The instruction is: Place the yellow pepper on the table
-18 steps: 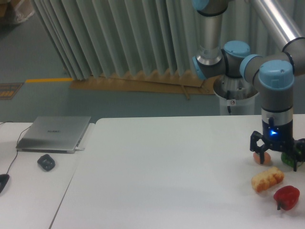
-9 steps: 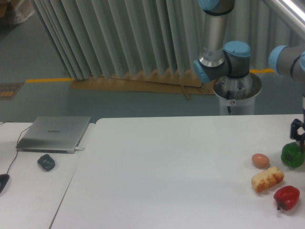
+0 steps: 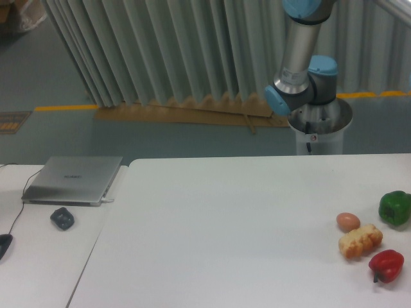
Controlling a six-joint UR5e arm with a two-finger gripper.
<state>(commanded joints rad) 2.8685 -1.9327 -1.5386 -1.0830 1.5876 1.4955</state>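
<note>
The yellow pepper is out of view. The large white table (image 3: 225, 218) fills the lower middle and right of the camera view. My gripper is out of the frame; only the arm's grey tube and blue-capped joint (image 3: 302, 83) show at the top right, behind the table.
Near the table's right edge lie a green pepper (image 3: 395, 208), a brown egg (image 3: 348, 222), a lumpy bread-like piece (image 3: 360, 240) and a red pepper (image 3: 386, 265). A smaller desk at left bears a silver laptop (image 3: 74, 179) and a dark mouse (image 3: 62, 218).
The gripper, which stood over the egg and green pepper a second ago, slid right and left the frame. The egg shifted slightly left.
</note>
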